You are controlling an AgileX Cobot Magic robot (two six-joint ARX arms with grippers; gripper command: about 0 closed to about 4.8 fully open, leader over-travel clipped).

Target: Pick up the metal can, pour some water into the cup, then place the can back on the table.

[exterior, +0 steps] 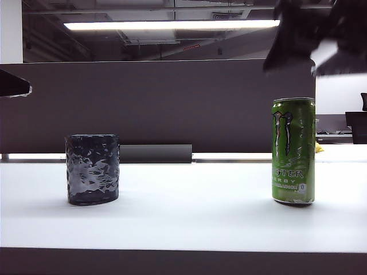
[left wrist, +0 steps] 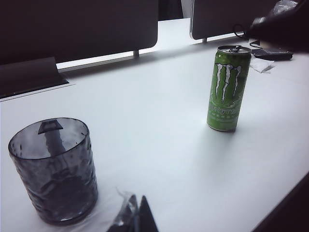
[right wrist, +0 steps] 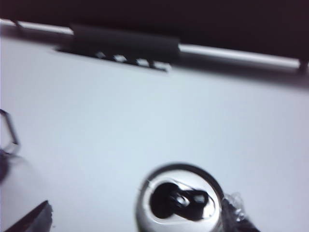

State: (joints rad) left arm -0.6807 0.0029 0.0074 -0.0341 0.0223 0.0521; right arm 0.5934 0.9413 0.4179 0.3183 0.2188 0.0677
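Fingers of the right gripper [right wrist: 130, 220] stand wide apart in the right wrist view, one dark tip low at one side and a wrapped tip [right wrist: 236, 212] at the other, with the metal can [right wrist: 179, 200] seen from above between them, its silver top and open tab blurred. Nothing is gripped; whether either finger touches the can I cannot tell. Beyond the can lies bare white table [right wrist: 159, 111], and past that a dark partition panel [right wrist: 193, 19].

From the exterior view, the can [exterior: 293, 151] stands upright on the right of the table [exterior: 189, 212], logo facing the camera. The cup [exterior: 92, 169] sits well apart from it on the left, also upright. The right arm [exterior: 315, 34] is only a dark blur above the can here, so its fingers cannot be made out. A sliver of the left arm [exterior: 14, 83] shows at the left edge, high above the table.

The left wrist view looks down into the cup [left wrist: 53, 169], which is close by, and across to the can [left wrist: 228, 88] farther off. Only dark finger tips [left wrist: 142, 217] of the left gripper [left wrist: 135, 220] show at the frame edge, close together and holding nothing, though I cannot tell their exact spread.
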